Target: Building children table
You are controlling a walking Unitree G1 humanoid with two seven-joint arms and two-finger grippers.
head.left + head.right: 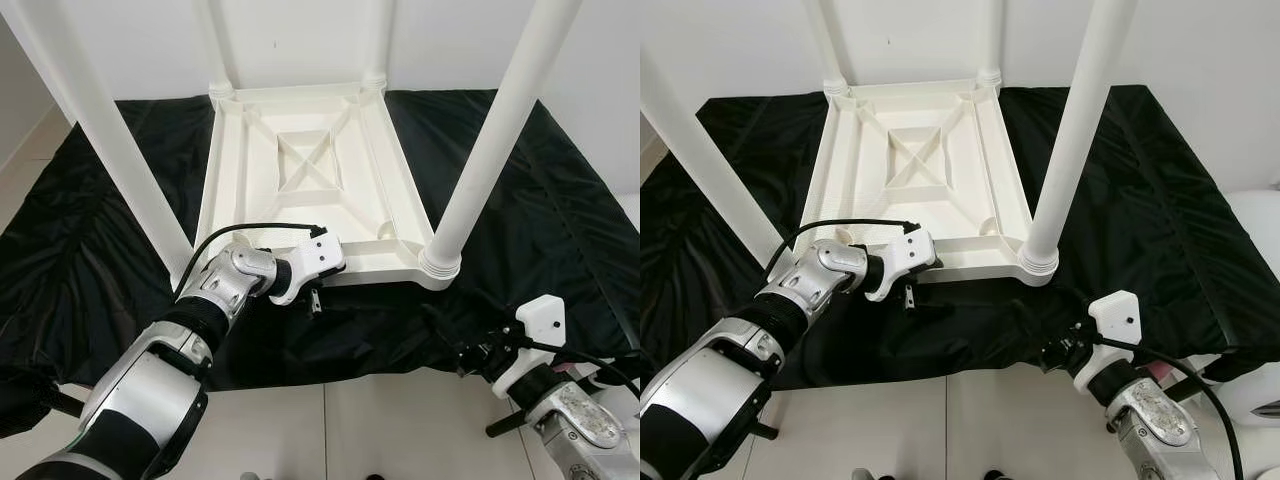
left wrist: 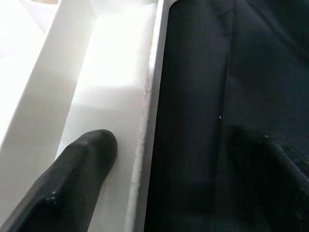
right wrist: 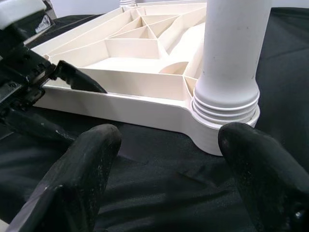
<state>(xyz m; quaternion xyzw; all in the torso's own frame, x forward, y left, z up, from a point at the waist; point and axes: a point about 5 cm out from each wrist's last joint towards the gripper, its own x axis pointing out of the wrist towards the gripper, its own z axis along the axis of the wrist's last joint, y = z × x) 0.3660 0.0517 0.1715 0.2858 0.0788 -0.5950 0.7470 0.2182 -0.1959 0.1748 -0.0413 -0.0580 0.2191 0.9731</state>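
Observation:
A white plastic children's table [image 1: 310, 170] lies upside down on a black cloth [image 1: 560, 220], its legs pointing up. The near right leg [image 1: 490, 140] is seated in its corner socket [image 1: 438, 265]; the near left leg [image 1: 120, 150] stands at the other front corner. My left gripper [image 1: 315, 298] is open at the table's near rim [image 2: 147, 96], one finger [image 2: 72, 183] inside the rim and the other [image 2: 270, 174] over the cloth. Open too, my right gripper [image 3: 169, 159] hovers low over the cloth just in front of the near right leg [image 3: 231, 48], not touching it.
Two more legs [image 1: 215, 45] rise from the far corners against a white wall. Pale floor tiles [image 1: 330, 420] begin at the cloth's front edge. A rounded white object [image 1: 1255, 230] sits at the far right.

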